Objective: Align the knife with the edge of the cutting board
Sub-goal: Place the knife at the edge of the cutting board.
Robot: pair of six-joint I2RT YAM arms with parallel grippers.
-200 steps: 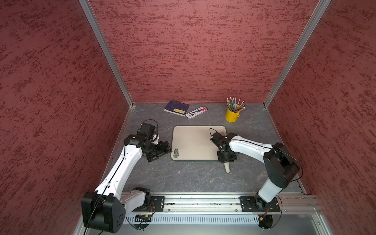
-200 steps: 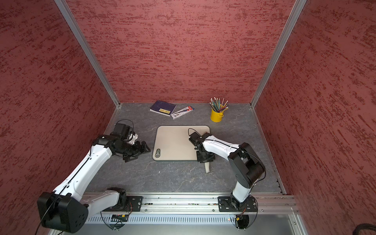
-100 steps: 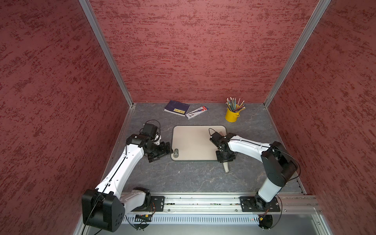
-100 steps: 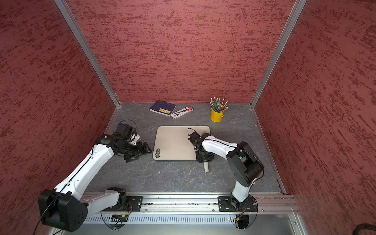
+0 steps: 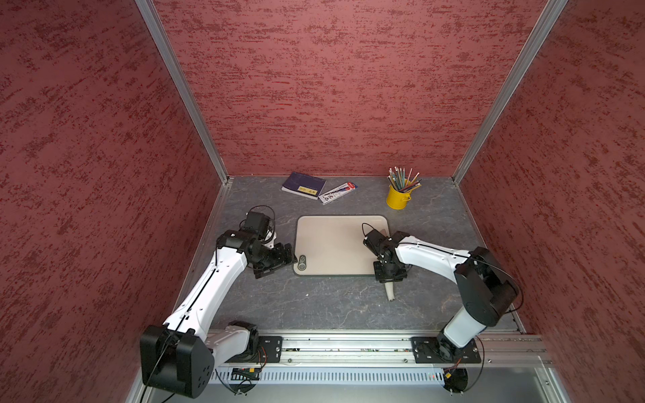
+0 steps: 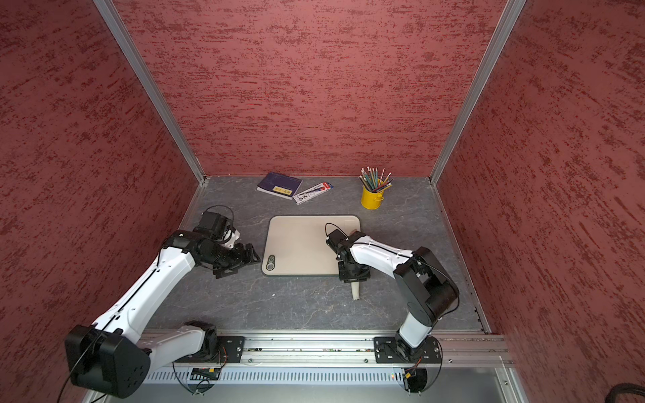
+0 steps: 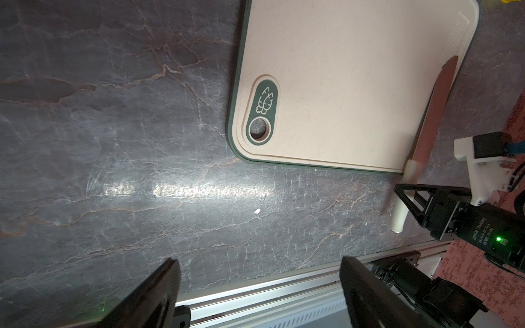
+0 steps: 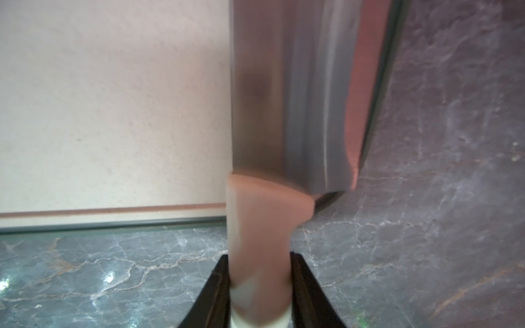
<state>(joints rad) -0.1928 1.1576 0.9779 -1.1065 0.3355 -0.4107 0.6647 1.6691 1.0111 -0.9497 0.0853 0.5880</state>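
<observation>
The right gripper pinches the pale handle of the knife. The blade runs straight ahead of the gripper, nearly parallel to the side edge of the cutting board, and the handle overhangs the bench. The left gripper, spread and empty, hovers across the board.

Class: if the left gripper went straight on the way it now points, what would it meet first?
Probably the cutting board, at its corner with the green badge, just ahead of the open left gripper; if it is pitched down, the tabletop first.
</observation>
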